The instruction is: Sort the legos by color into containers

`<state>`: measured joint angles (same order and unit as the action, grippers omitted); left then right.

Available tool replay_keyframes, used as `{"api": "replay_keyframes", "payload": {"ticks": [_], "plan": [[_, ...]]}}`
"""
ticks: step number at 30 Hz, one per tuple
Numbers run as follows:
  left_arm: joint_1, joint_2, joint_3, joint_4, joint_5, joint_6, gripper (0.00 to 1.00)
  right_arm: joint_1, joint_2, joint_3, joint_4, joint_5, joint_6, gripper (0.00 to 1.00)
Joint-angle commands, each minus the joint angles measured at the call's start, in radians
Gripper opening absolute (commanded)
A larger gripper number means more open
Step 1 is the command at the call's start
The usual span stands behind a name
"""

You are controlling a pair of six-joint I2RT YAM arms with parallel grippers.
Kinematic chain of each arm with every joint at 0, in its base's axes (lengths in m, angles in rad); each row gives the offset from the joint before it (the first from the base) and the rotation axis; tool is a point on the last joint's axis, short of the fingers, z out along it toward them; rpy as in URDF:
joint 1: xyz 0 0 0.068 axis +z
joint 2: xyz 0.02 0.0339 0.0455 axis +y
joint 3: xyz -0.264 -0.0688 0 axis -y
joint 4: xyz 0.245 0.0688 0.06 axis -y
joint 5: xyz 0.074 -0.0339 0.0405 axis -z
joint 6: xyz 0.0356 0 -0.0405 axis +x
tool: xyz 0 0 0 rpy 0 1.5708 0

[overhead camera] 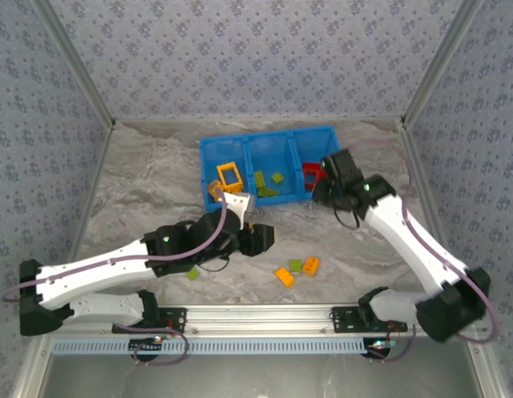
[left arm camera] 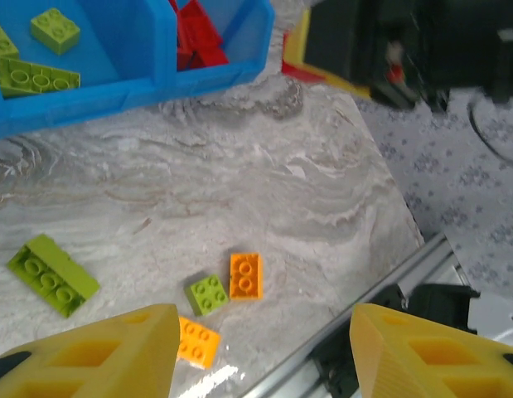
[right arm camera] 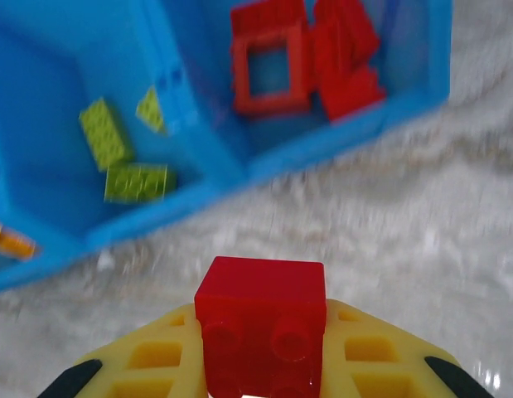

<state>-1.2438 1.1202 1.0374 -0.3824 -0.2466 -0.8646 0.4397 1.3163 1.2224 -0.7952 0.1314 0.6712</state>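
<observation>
Clamping red brick (right arm camera: 260, 311), right tool (right arm camera: 260, 373) hangs over desk (right arm camera: 422, 215) just beside blue bin (right arm camera: 339, 137), nearest compartment holding red pieces. Left tool (left arm camera: 260, 344): fingers apart, nothing between. Orange bricks (left arm camera: 245, 275) and lime bricks (left arm camera: 53, 274) lie loose on desk below.
</observation>
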Motion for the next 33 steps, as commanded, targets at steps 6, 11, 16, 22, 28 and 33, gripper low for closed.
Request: {"api": "replay_keyframes", "payload": {"ticks": [6, 11, 16, 22, 28, 33], "plan": [[-0.011, 0.136, 0.021, 0.137, -0.063, -0.046, 0.55, -0.169, 0.522, 0.378, 0.112, -0.018, -0.242, 0.2], [-0.022, 0.173, 0.023, 0.148, -0.088, -0.045, 0.54, -0.204, 0.81, 0.645, 0.052, -0.021, -0.247, 0.19], [-0.032, 0.172, -0.002, 0.172, -0.133, -0.048, 0.54, -0.204, 0.961, 0.77, 0.041, 0.005, -0.236, 0.27], [-0.033, 0.178, -0.004, 0.156, -0.157, -0.056, 0.54, -0.201, 1.009, 0.815, 0.032, 0.022, -0.234, 0.41], [-0.032, 0.185, 0.003, 0.04, -0.207, -0.14, 0.54, -0.181, 0.893, 0.776, 0.031, 0.047, -0.253, 0.59], [-0.032, 0.167, 0.033, -0.148, -0.263, -0.233, 0.54, -0.146, 0.689, 0.722, 0.038, 0.07, -0.271, 0.55]]}}
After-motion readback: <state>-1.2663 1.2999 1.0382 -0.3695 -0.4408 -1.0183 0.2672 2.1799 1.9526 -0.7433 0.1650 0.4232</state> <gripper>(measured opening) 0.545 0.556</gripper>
